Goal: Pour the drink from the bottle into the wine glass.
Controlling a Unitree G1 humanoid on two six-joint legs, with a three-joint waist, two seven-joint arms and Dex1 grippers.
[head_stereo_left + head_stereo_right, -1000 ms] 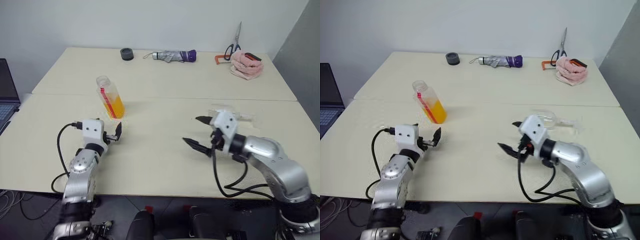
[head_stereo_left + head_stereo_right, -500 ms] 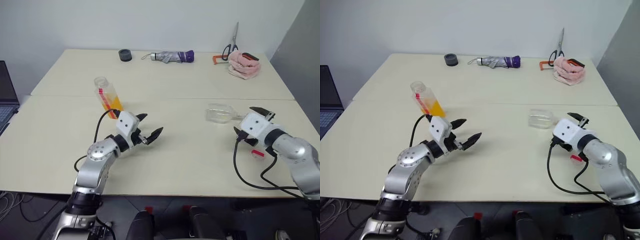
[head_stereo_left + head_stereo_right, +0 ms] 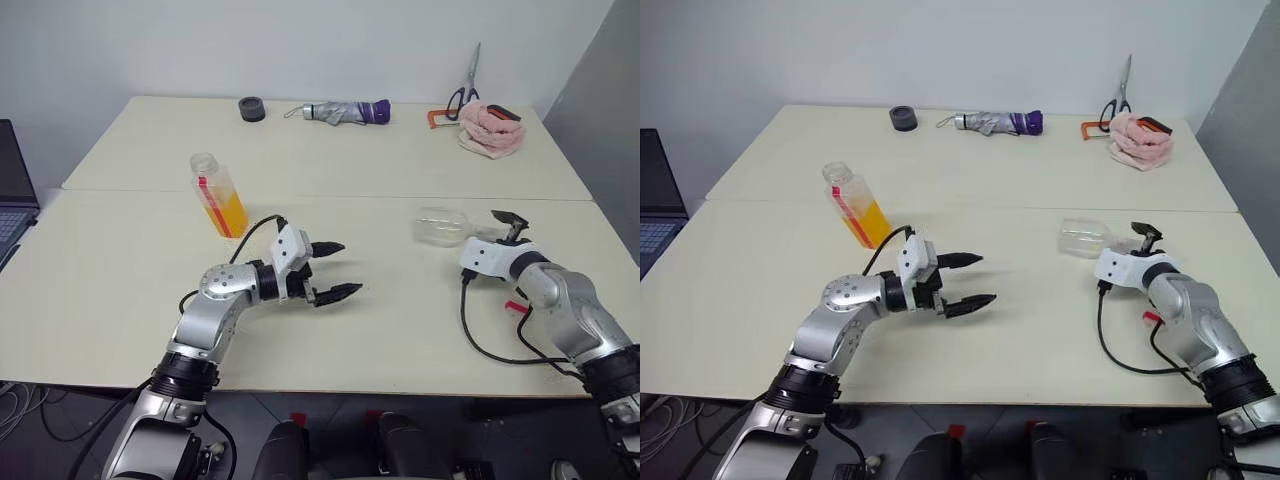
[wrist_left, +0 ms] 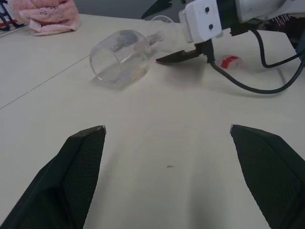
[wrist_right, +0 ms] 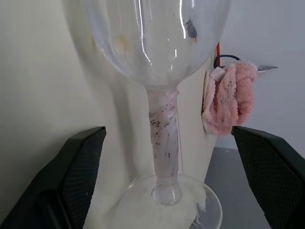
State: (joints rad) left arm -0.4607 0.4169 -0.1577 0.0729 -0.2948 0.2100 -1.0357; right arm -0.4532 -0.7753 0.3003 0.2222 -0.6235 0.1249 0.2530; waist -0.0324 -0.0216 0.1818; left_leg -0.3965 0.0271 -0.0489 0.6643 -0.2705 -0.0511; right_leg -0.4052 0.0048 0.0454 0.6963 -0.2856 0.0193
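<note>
The wine glass (image 3: 441,226) lies on its side, so the right gripper (image 5: 167,138) straddles its stem, fingers spread, likely to right it. The left gripper (image 3: 334,270), fingers spread, hovers between glass and bottle (image 3: 218,194)

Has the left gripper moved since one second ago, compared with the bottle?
Yes. The left gripper, open, has swung away from the bottle toward the table's middle, now pointing at the lying wine glass.
</note>
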